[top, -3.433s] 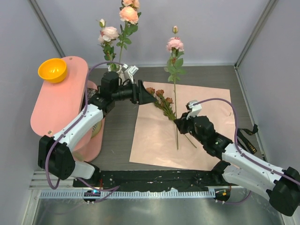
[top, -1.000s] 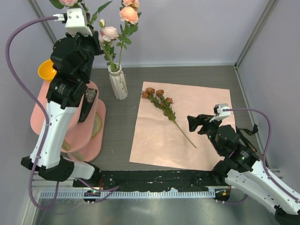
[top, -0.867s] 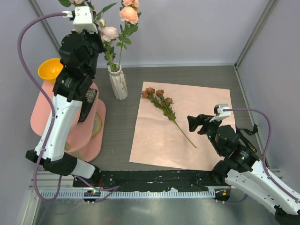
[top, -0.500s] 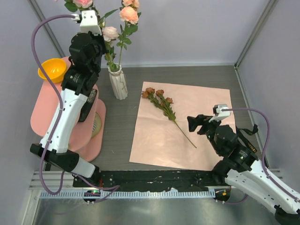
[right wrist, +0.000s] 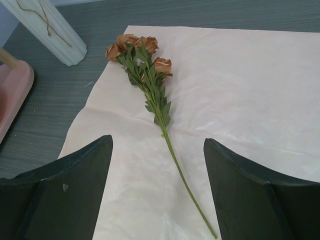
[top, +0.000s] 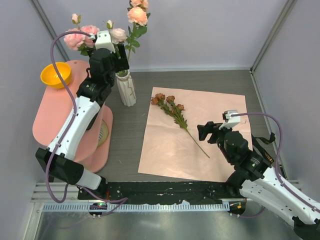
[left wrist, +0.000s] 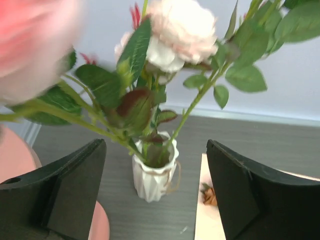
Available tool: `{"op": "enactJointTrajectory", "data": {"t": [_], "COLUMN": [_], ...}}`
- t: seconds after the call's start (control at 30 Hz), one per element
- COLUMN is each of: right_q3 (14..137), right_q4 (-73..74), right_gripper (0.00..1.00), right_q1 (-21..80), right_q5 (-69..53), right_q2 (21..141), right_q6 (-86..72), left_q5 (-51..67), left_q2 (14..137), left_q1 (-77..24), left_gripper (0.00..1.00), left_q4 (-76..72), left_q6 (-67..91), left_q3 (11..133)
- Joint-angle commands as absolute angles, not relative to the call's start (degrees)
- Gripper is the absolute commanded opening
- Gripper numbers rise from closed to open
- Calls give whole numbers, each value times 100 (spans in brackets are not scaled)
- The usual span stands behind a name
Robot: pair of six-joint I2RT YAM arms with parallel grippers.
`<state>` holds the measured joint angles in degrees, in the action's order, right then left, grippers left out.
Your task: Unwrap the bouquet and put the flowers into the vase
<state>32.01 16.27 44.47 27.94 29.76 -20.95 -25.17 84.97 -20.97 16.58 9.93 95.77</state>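
The left hand (top: pixel 119 59) has dropped from high above to the white vase (top: pixel 126 91) and let go, its pink rose (top: pixel 82 38) now leaning from the neck beside the other roses (top: pixel 136 15), while the right hand (top: pixel 209 134), also spread wide, hovers by the brown-bloomed stem (top: pixel 176 115) lying on the pink paper (top: pixel 220 102).

A blurred pink bloom (left wrist: pixel 35 45) is cut off at the left wrist view's corner.

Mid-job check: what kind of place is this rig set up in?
Probably a lab test booth: plain grey wall panels, a metal rail along the near edge, staged props like the vase.
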Motion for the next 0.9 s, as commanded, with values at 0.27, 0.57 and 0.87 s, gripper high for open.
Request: {"op": "enactJointTrajectory", "data": {"t": [0.27, 0.57, 0.87], "right_q3": [3891, 6273, 6856], "right_q4": [1414, 3523, 3771], "right_gripper": [84, 69, 42], "right_q1": [4465, 4342, 4078], "right_q5": [2479, 2927, 2234], "right_q2": [5276, 8858, 9878], "right_q6": [-1820, -1644, -1064], "left_q5": [610, 2662, 2435], "left_q2": [7277, 7787, 7428], "left_q1": [-2074, -2083, -2487], "left_gripper": [97, 91, 91], "left_q4": [2022, 2417, 2461], "left_q6": [2065, 2021, 1662], "left_q3": [8158, 7946, 7515]}}
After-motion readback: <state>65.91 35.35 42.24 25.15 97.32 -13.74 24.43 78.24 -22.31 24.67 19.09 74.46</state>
